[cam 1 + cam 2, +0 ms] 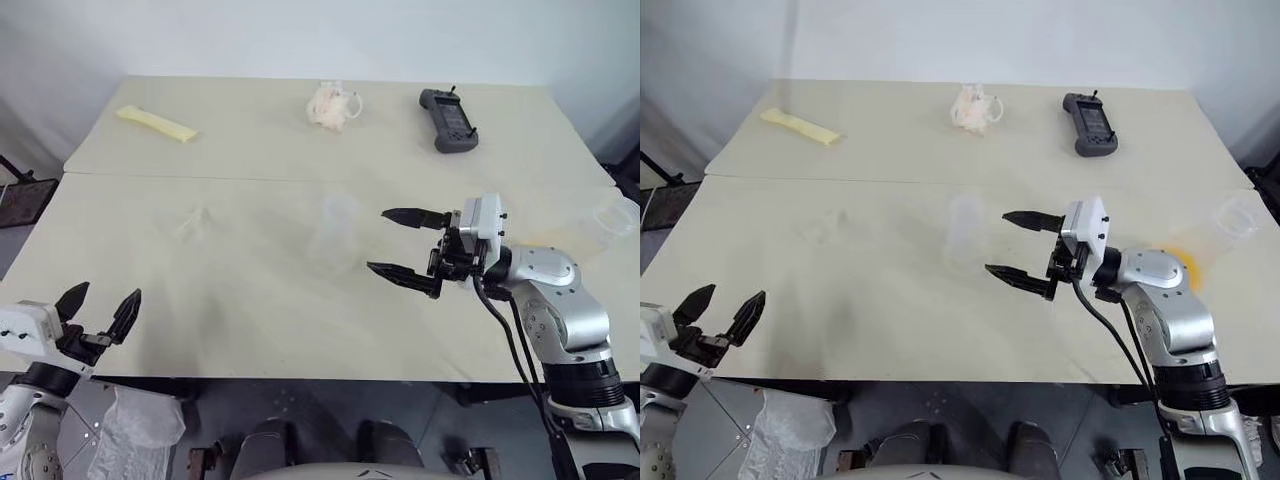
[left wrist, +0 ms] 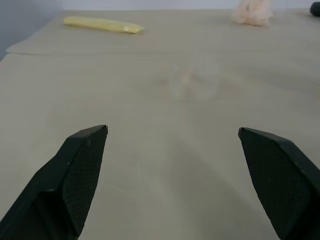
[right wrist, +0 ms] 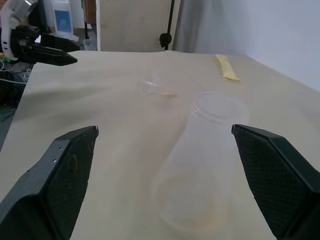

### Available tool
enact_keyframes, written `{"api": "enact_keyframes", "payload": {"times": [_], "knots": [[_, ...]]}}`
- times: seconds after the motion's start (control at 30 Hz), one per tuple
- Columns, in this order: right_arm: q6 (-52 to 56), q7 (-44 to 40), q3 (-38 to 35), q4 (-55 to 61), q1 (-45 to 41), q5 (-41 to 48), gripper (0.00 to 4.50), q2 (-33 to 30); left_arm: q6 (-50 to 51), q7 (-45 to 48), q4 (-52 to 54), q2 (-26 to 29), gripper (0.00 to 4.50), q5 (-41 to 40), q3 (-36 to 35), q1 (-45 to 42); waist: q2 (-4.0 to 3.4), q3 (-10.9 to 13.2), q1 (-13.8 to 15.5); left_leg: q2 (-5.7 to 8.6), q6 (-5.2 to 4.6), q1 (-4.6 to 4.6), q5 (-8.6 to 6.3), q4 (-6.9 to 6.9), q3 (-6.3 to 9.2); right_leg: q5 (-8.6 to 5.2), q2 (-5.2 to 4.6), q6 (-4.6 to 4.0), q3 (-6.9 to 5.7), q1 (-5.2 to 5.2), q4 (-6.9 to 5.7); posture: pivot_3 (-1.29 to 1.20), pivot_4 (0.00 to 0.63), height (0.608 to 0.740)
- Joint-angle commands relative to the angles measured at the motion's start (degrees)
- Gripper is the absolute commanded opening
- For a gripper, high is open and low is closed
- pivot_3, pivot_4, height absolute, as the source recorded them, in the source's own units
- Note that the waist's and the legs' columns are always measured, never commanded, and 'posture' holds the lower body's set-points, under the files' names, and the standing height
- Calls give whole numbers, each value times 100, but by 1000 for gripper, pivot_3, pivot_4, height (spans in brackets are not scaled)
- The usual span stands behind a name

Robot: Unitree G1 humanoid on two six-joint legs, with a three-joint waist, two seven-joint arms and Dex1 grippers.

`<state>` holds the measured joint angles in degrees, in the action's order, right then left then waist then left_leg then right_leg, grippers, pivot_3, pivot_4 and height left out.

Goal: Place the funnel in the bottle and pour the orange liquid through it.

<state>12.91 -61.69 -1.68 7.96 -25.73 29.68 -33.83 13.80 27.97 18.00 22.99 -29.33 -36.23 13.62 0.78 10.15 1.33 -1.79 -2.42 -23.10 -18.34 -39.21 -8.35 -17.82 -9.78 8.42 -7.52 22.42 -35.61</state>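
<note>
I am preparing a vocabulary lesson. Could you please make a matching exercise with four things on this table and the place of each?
Things:
1. bottle
2. funnel
3. yellow strip
4. black controller

Places:
A. far left corner of the table
B. far side, toward the right
C. table middle, just beside the open right gripper
D. lying to the left of the bottle

Pairs: 1-C, 2-D, 3-A, 4-B

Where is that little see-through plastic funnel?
The small clear plastic funnel lies on the beige table, left of the clear conical bottle.
</note>
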Motion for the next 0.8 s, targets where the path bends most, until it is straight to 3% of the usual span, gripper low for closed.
{"api": "enact_keyframes", "payload": {"times": [0.03, 0.17, 0.4, 0.5, 0.8], "knots": [[-170, -78, -223, 42, 28, 10, 4500, -140, 336, -366, 74, 51, 4454, -36, 329, -451, 0, 0, 0, 0, 0, 0, 0, 0, 0, 0, 1, 0, -2, 1, -2, 0, 150, 740], [-196, -84, -247, 143, 146, 16, 4500, -151, 919, -574, -458, 135, 4454, -49, 891, -1526, 3, -3, -10, -1, 1, -1, 1, 0, -1, 0, 5, 0, -6, 3, -11, 0, 150, 740], [-50, 130, -323, 500, 320, 121, 4500, -128, 1015, -1031, -2557, 278, 4454, 743, 1631, -3620, 3, -3, -65, 6, 9, -1, 4, 0, -11, 1, 26, 2, -10, 7, -7, 0, 150, 740], [33, 273, -418, 704, 500, 173, 4500, -157, 938, -932, -2951, 316, 3887, 783, 1701, -3939, 3, -3, -142, 5, 13, -1, 2, 4, -13, 1, 26, 2, -11, 7, -5, 0, 150, 740], [106, 552, -708, 1069, 982, 292, 4500, -194, 670, -504, -3366, 424, 1068, 816, 1774, -4221, 4, -3, -135, 4, 15, -1, 1, 5, -12, 1, 26, 2, -15, 9, -4, 0, 150, 740]]}}
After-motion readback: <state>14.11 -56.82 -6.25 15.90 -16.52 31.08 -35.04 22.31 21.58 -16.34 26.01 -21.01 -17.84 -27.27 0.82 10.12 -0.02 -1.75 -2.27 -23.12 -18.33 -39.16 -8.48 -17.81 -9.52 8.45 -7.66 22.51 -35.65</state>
